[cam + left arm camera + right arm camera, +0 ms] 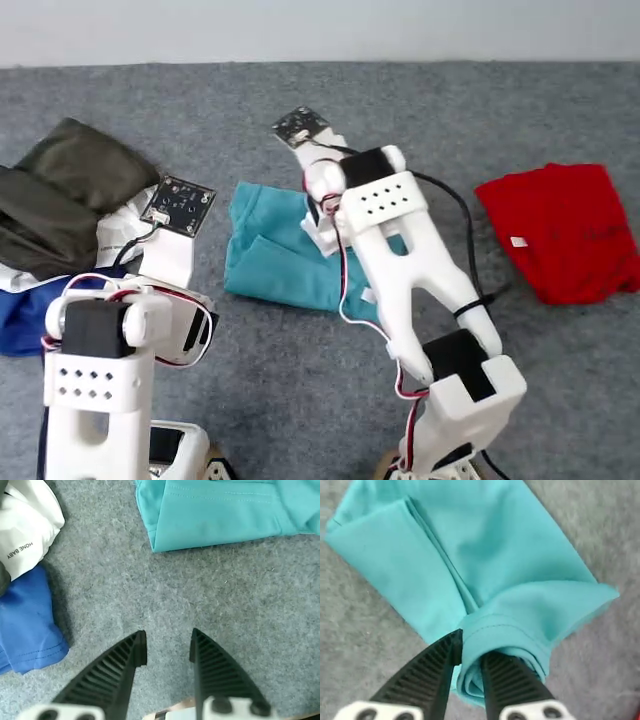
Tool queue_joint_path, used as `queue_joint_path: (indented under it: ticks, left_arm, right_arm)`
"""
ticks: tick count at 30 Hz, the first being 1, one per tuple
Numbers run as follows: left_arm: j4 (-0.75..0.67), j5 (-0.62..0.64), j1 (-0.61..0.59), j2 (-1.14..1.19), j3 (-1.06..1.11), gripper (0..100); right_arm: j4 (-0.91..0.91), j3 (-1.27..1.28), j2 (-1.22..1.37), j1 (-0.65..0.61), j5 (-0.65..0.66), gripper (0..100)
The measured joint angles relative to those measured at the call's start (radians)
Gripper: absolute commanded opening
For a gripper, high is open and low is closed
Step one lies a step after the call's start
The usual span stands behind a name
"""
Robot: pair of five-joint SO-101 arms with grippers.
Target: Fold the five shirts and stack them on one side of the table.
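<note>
Jaws of the right gripper pinch the rolled, stitched hem of a smooth teal shirt on the fuzzy grey table. Left wrist view: the left gripper holds ribbed jaws apart over felt — a blue shirt and a white shirt are cut off. High view: teal shirt mid-table, partly under the right arm; flat red shirt right, crumpled olive shirt left.

The teal shirt lies half-folded mid-table, one hem bunched. The red shirt lies folded at right. At left, an olive shirt overlaps a white shirt and a blue shirt.
</note>
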Motion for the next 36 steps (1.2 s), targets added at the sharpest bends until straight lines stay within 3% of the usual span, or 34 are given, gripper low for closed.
queue_joint_path:
  ticks: [15,36]
  left_arm:
    - [0.0,0.0,-0.002,0.0,0.0,15]
    - [0.0,0.0,-0.006,0.0,-0.006,15]
  right_arm:
    - [-0.147,0.002,0.087,-0.077,0.0,0.9]
    - [-0.147,-0.327,0.425,-0.21,0.0,3.3]
